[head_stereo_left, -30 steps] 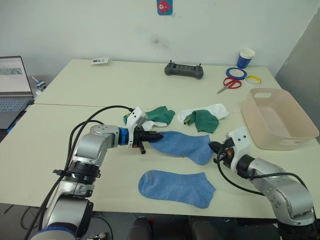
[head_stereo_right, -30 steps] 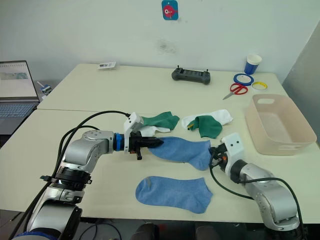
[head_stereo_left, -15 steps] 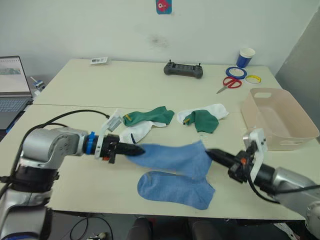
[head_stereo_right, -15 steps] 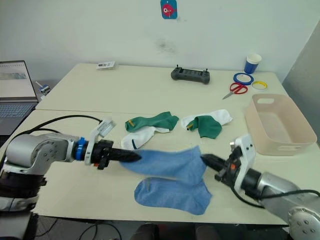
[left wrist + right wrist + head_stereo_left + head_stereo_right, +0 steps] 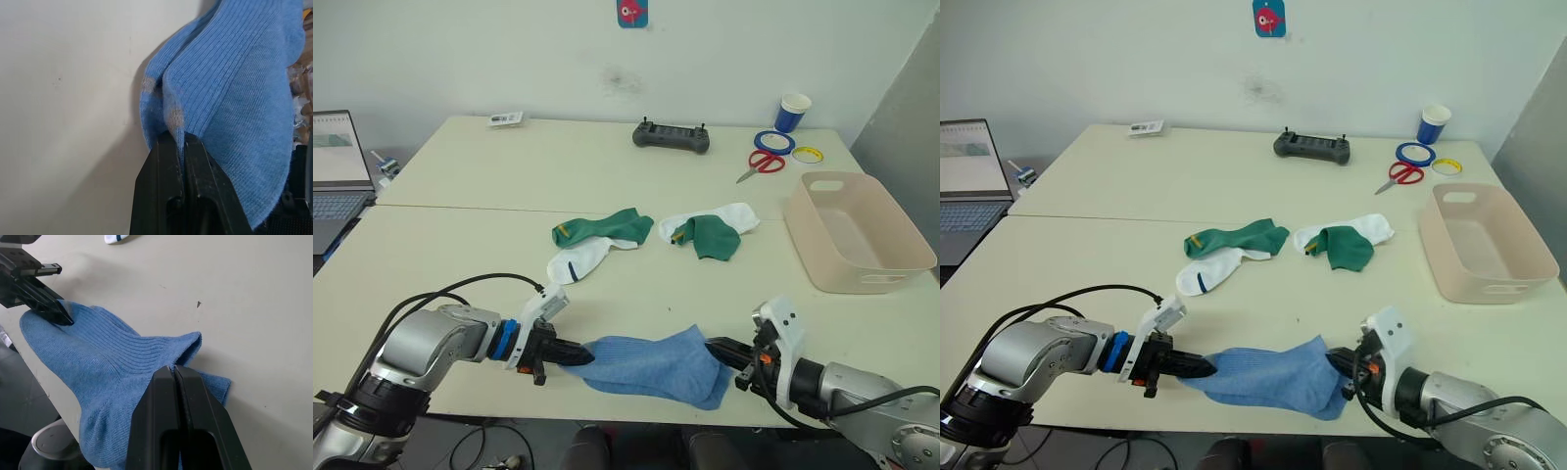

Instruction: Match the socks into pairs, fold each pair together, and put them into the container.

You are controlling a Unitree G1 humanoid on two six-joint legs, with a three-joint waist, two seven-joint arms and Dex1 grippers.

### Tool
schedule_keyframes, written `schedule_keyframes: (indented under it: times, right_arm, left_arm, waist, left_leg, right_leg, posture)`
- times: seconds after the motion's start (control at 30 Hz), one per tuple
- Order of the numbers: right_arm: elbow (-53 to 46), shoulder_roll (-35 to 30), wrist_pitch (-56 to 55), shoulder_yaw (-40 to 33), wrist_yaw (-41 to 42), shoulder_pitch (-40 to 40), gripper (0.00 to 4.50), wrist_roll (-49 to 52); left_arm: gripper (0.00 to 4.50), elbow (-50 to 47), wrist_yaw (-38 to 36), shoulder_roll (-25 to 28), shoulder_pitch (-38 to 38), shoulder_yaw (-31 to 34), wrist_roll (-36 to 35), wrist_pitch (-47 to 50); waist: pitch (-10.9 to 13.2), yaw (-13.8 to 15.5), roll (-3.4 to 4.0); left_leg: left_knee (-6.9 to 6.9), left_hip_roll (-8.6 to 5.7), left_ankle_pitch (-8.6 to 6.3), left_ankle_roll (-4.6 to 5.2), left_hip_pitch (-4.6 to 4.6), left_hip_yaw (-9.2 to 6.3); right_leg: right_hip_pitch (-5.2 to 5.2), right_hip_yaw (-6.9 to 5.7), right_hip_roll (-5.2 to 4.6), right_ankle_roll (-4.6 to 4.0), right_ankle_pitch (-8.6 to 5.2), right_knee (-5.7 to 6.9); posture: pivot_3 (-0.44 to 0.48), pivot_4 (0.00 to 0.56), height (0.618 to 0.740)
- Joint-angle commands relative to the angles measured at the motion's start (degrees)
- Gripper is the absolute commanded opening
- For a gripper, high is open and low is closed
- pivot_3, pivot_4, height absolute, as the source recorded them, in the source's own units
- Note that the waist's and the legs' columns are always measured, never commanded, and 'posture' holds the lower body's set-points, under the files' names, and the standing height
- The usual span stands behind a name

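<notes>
Light blue sock point(image 5: 651, 364): lower centre, your left gripper point(image 5: 576, 354) and right gripper point(image 5: 717, 350) pinch its ends; lowered since earlier onto its mate.

We see two blue socks point(image 5: 646, 364), two green socks point(image 5: 604, 226), two white socks point(image 5: 578, 262), one tub point(image 5: 858, 231).

The head's two eyes look down over the tabletop point(image 5: 460, 245); both wrist cameras (very close) share the blue sock point(image 5: 98, 362).
</notes>
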Motion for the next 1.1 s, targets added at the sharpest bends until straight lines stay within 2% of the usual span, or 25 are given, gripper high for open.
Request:
schedule_keyframes:
  times: [0.03,0.4,0.53,0.77,0.87,1.07,1.1]
  right_arm:
    - [-1.26,-0.94,-2.89,-0.54,0.85,1.09,0.03,-0.84]
    - [-1.74,-4.03,-6.4,3.35,2.53,4.34,0.03,-7.43]
    - [-2.21,-4.53,-6.74,2.75,3.21,4.75,0.03,-7.19]
    - [-1.91,-5.81,-7.45,4.43,3.66,5.18,0.03,-10.4]
    - [-1.89,-6.91,-8.43,4.67,4.68,5.66,0.65,-12.46]
    - [-2.57,-5.9,-11.05,1.89,6.3,5.86,2.7,-11.88]
    - [-2.47,-5.66,-11.45,1.59,6.4,6.35,3.05,-12.1]
  left_arm:
    - [0.0,-2.48,0.21,0.26,0.09,0.79,-1.17,-0.49]
    - [0.0,-5.3,5.63,-2.46,3.67,3.09,-1.34,-3.4]
    - [0.0,-5.78,7.57,-3.74,4.51,4.26,-1.37,-5.18]
    - [0.0,-5.24,8.31,-4.7,5.33,4.33,-1.4,-7.23]
    - [0.59,-6.54,6.96,-3.58,6.65,3.83,0.02,-11.0]
    - [2.43,-7.98,6.2,-1.34,8.81,7.86,-2.05,-11.78]
    - [2.48,-7.77,6.0,-0.65,9.06,8.06,-1.76,-12.04]
  waist:
    - [0.0,0.0,0.0]
    - [0.0,0.19,0.0]
    - [0.0,0.31,-0.01]
    - [0.0,0.44,-0.01]
    - [0.0,0.48,-0.01]
    - [0.0,0.48,-0.01]
    - [0.0,0.49,-0.01]
  left_leg:
    - [0.0,0.0,0.0,0.0,0.0,0.0]
    - [-0.01,0.0,0.0,0.0,0.0,0.03]
    - [-0.01,0.0,0.0,0.0,0.01,0.04]
    - [-0.01,-0.01,0.0,-0.01,0.02,0.05]
    - [-0.01,-0.01,0.0,-0.01,0.0,0.06]
    - [-0.01,0.02,0.0,-0.01,0.02,0.04]
    - [-0.01,0.02,0.0,-0.01,0.02,0.04]
  right_leg:
    - [0.0,0.0,0.0,0.0,0.0,0.0]
    - [-0.01,0.03,0.0,0.0,-0.01,-0.01]
    - [0.0,0.06,-0.01,0.0,-0.01,-0.01]
    - [0.0,0.04,0.0,0.0,0.0,-0.01]
    - [0.0,0.04,-0.01,0.0,-0.01,-0.02]
    - [0.0,0.07,0.0,-0.02,-0.02,-0.01]
    - [0.0,0.06,0.0,-0.02,-0.02,0.0]
  posture:
    - [0.0,0.15,0.74]
    - [0.0,0.15,0.74]
    - [0.0,0.15,0.74]
    - [0.0,0.15,0.74]
    - [0.0,0.15,0.74]
    - [0.0,0.15,0.74]
    - [0.0,0.15,0.74]
